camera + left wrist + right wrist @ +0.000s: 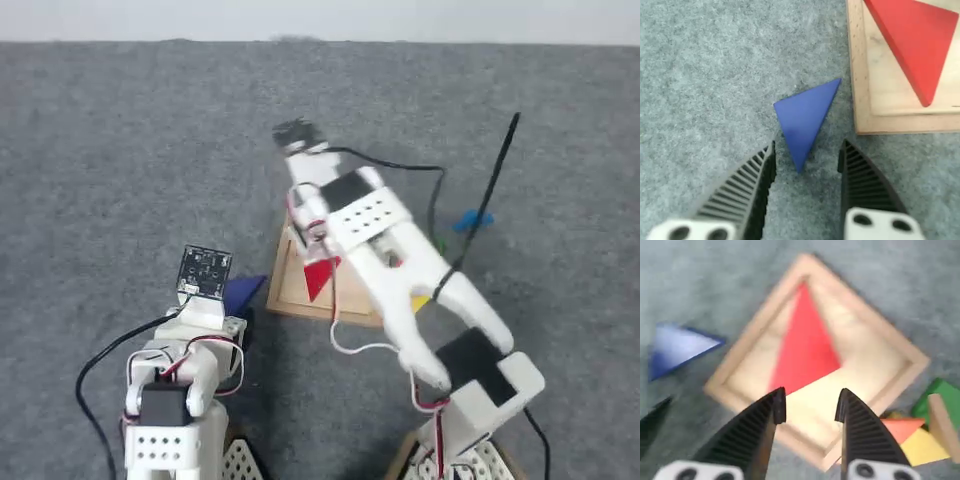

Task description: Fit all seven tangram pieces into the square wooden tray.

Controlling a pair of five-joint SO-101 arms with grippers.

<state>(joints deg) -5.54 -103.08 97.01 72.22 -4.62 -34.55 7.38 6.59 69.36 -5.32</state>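
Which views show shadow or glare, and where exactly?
High view: soft, even light on the grey mat, no hard-edged shadows. Left wrist view: even light again, no hard shadow round the blue triangle. Right wrist view: what looks like a pale sheen on that triangle's top face.

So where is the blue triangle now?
In the left wrist view, the blue triangle lies on the carpet beside the wooden tray, just ahead of the left gripper.

A blue triangle (805, 120) lies on mottled grey carpet (700, 75), just ahead of the black, ribbed left gripper (808, 150). Ahead of the right gripper (811, 399), a red triangle (805, 350) sits in the pale wooden tray (740, 365). A green piece (935, 395), yellow piece (922, 447) and orange piece (902, 427) lie beside the tray.
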